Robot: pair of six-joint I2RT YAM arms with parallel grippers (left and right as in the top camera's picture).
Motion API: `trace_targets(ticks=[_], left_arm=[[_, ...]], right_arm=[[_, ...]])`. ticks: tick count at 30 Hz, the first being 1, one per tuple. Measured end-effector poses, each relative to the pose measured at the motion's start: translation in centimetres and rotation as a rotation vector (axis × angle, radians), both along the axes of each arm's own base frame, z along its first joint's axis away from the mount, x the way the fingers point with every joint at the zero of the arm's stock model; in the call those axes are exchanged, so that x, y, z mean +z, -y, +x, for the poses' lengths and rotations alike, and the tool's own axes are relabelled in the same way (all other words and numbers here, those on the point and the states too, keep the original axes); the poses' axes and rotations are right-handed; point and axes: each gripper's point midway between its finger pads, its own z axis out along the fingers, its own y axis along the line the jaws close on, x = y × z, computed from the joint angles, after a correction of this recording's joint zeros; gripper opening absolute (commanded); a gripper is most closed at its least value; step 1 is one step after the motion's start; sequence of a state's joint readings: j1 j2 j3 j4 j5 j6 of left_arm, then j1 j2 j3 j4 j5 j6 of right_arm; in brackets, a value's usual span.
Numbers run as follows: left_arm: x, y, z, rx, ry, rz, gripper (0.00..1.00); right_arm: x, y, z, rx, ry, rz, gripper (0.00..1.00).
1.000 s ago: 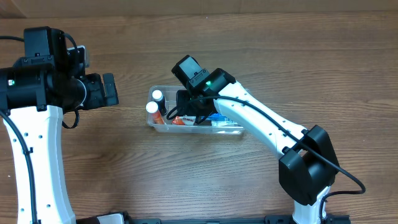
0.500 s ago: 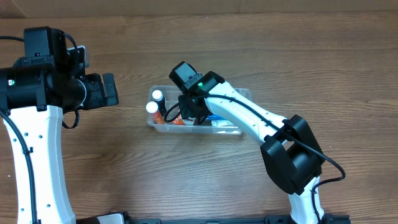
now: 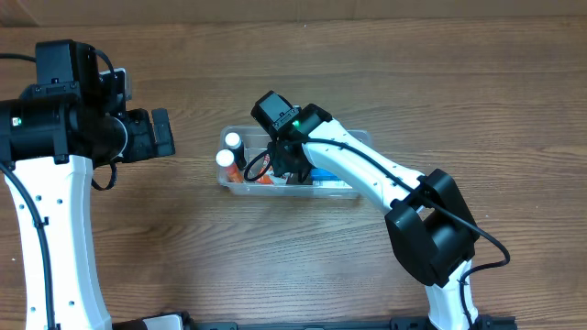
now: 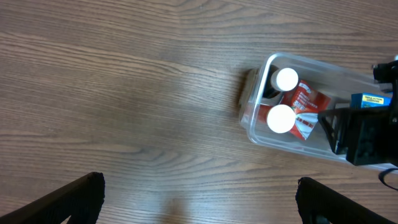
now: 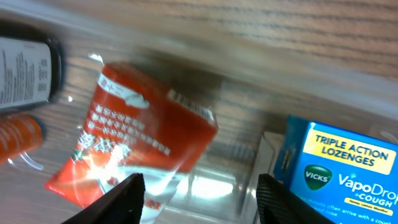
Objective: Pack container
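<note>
The clear plastic container (image 3: 229, 187) sits mid-table and also shows in the left wrist view (image 4: 251, 130). It holds two white-capped bottles (image 3: 225, 158), a red packet (image 5: 137, 140) and a blue lozenge box (image 5: 348, 165). My right gripper (image 5: 200, 198) is open, inside the container just above its floor, with the red packet by its left finger and the blue box by its right. Nothing is between its fingers. My left gripper (image 4: 199, 205) is open and empty over bare wood, left of the container.
A dark bottle (image 5: 28, 68) and an orange bottle (image 5: 18, 140) lie at the left in the right wrist view. The right arm (image 3: 367, 179) reaches over the container from the lower right. The wooden table (image 3: 321, 73) extends all round.
The right gripper shifted slightly right and lower into the container over the last second. The left arm has not moved.
</note>
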State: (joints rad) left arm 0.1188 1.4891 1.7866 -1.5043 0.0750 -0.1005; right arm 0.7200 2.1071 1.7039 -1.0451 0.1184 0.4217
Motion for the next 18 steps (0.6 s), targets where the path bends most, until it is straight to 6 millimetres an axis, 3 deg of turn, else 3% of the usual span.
trace_targets(ticks=[3,5,7,9,11,12,14,15,16,18], left_arm=[[0.0,0.0,0.1,0.0,0.002,0.0,1.0],[0.1,0.0,0.2,0.0,0.008,0.001,1.0],[0.1,0.0,0.3,0.0,0.013,0.002,1.0],[0.2,-0.1,0.5,0.0,0.021,0.003,1.0],[0.3,-0.1,0.8,-0.004,0.036,0.005,1.0],[0.5,-0.1,1.1,-0.009,0.051,0.006,1.0],[0.9,0.1,2.1,-0.043,0.096,0.013,1.0],[1.4,0.3,3.0,-0.072,0.136,0.022,1.0],[2.0,0.8,4.0,-0.114,0.186,0.037,1.0],[3.3,2.0,6.1,-0.187,0.285,0.073,1.0]], right_arm=[[2.1,0.5,-0.4,0.037,-0.004,-0.018,0.72],[5.1,0.4,0.0,0.05,0.045,0.01,0.83],[11.0,0.7,1.0,0.04,0.161,0.093,0.96],[16.4,2.8,1.8,0.001,0.255,0.156,0.99],[20.2,6.4,2.8,-0.078,0.329,0.19,1.0],[22.2,10.1,3.7,-0.16,0.374,0.198,1.0],[23.2,14.6,5.0,-0.267,0.402,0.187,1.0],[23.2,15.5,5.3,-0.292,0.405,0.183,1.0],[22.8,19.3,6.5,-0.381,0.405,0.159,1.0],[22.4,22.6,8.1,-0.448,0.422,0.145,1.0]])
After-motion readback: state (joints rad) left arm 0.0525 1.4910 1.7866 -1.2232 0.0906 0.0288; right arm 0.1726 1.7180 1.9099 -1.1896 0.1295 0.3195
